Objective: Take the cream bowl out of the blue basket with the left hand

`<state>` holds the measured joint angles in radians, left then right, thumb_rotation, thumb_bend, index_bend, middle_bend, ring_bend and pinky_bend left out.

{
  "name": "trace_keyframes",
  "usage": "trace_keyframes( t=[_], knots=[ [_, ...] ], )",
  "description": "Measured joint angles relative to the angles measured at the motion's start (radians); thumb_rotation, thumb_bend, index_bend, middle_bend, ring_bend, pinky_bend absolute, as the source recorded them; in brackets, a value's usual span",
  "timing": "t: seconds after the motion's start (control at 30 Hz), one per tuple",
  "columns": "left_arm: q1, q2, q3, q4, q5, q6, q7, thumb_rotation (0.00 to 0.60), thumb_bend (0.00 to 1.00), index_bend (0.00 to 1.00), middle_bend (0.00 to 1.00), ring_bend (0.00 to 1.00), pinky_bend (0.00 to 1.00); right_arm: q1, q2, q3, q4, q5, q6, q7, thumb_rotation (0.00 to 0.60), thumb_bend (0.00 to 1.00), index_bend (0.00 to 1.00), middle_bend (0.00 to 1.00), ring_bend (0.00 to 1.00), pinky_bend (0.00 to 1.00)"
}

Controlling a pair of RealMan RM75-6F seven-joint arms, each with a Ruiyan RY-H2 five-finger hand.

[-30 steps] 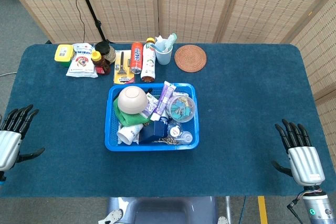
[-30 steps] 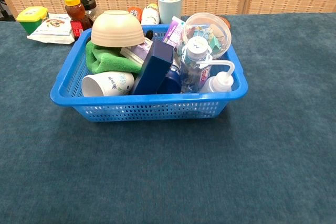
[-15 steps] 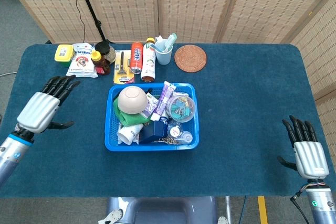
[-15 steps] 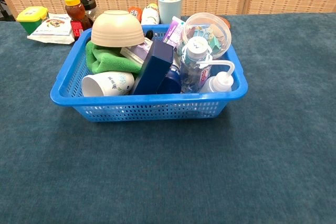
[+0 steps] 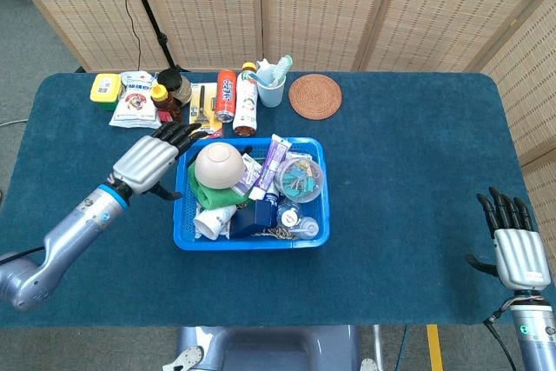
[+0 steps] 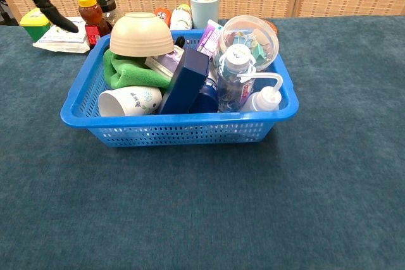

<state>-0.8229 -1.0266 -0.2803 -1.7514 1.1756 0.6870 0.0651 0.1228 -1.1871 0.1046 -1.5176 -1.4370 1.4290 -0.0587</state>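
Observation:
The cream bowl (image 5: pixel 219 164) lies upside down on a green cloth (image 5: pixel 200 188) in the back left corner of the blue basket (image 5: pixel 252 241); the chest view shows the cream bowl (image 6: pixel 140 33) too, above the basket's rim (image 6: pixel 177 120). My left hand (image 5: pixel 152 162) hovers open just left of the basket, its fingers stretched toward the bowl and holding nothing. In the chest view only dark fingertips (image 6: pixel 44 6) of it show at the top left. My right hand (image 5: pixel 516 248) hovers open near the table's front right corner.
The basket also holds a white cup (image 5: pixel 213 221), a dark blue box (image 5: pixel 254 217), a toothpaste tube (image 5: pixel 271 165) and a clear tub of clips (image 5: pixel 301 176). Behind it stand bottles (image 5: pixel 246 100), a cup of toothbrushes (image 5: pixel 271 86), a honey bottle (image 5: pixel 165 103) and a woven coaster (image 5: pixel 314 96).
My left arm has swung in from the table's left edge to right beside the basket, near the bowl. The right hand has shifted slightly toward the right edge.

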Motion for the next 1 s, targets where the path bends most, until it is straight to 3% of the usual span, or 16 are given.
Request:
trace_keyframes(
  t=[0.27, 0.5, 0.8, 0.9, 1.0],
  knots=[
    [-0.134, -0.042, -0.009, 0.052, -0.179, -0.084, 0.059, 0.6, 0.0, 0.0, 0.0, 0.0, 0.0, 0.005, 0.0, 0.01, 0.009, 0.022, -0.011, 0.009, 0.6, 0.0, 0.0, 0.0, 0.0, 0.0],
    [-0.231, -0.089, 0.036, 0.106, -0.351, -0.119, 0.125, 0.6, 0.0, 0.0, 0.0, 0.0, 0.0, 0.005, 0.003, 0.015, 0.014, 0.033, -0.015, 0.022, 0.6, 0.0, 0.0, 0.0, 0.0, 0.0],
    [-0.314, -0.176, 0.081, 0.192, -0.477, -0.125, 0.148, 0.6, 0.0, 0.0, 0.0, 0.0, 0.01, 0.007, 0.008, 0.022, 0.019, 0.048, -0.022, 0.04, 0.6, 0.0, 0.0, 0.0, 0.0, 0.0],
    [-0.35, -0.194, 0.104, 0.215, -0.528, -0.13, 0.163, 0.6, 0.0, 0.0, 0.0, 0.0, 0.08, 0.008, 0.009, 0.023, 0.02, 0.05, -0.023, 0.047, 0.6, 0.0, 0.0, 0.0, 0.0, 0.0],
    [-0.372, -0.205, 0.124, 0.222, -0.56, -0.121, 0.176, 0.6, 0.0, 0.0, 0.0, 0.01, 0.25, 0.008, 0.009, 0.025, 0.022, 0.053, -0.023, 0.053, 0.6, 0.0, 0.0, 0.0, 0.0, 0.0]
  ],
)
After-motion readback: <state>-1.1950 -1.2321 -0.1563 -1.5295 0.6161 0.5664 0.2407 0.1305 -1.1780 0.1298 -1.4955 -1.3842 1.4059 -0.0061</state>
